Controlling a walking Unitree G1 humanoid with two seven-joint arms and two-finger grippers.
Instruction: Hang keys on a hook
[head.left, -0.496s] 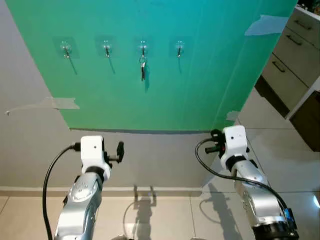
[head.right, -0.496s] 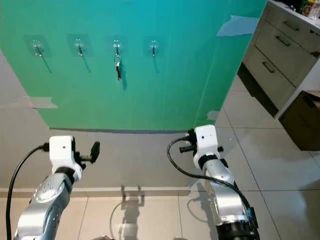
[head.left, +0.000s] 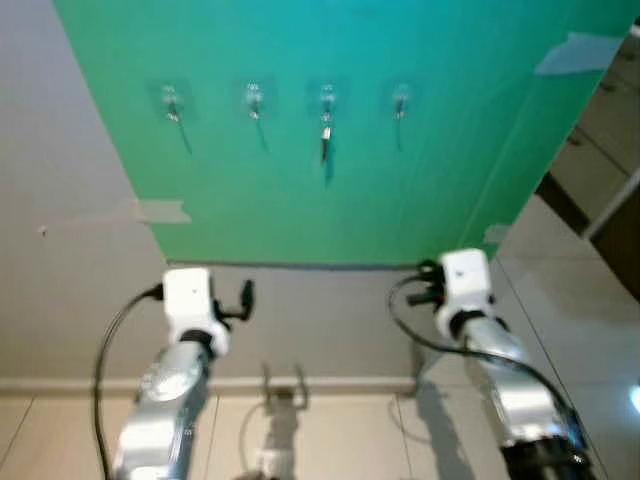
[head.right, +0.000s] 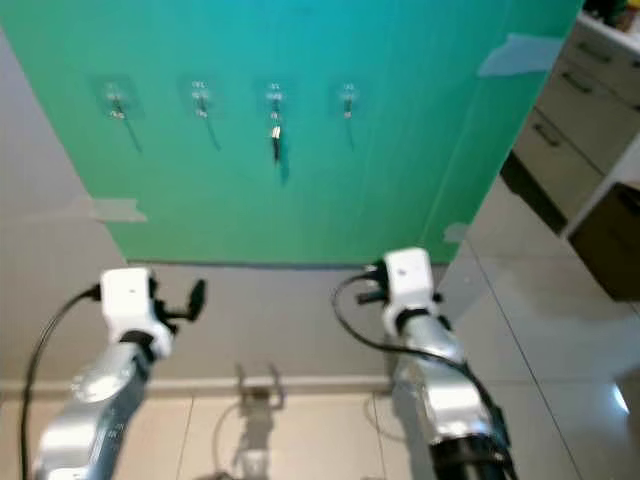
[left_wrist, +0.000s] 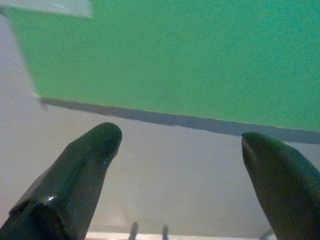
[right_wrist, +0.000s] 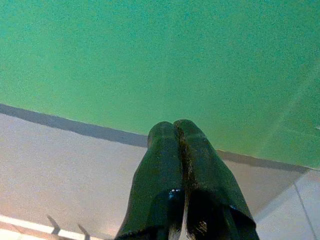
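On third hook (head.left: 327, 98) hang keys (head.left: 325, 138); left end effector (left_wrist: 182, 145) apart, right end effector (right_wrist: 180, 131) together, empty.

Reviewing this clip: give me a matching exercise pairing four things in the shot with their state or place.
Things:
1. keys
2. left gripper
3. right gripper
4. drawers

States or places:
A. fingers pressed together
B. to the robot's right, beside the green sheet
C. hanging on the third hook from the left
D. fingers spread apart

Pairs: 1-C, 2-D, 3-A, 4-B
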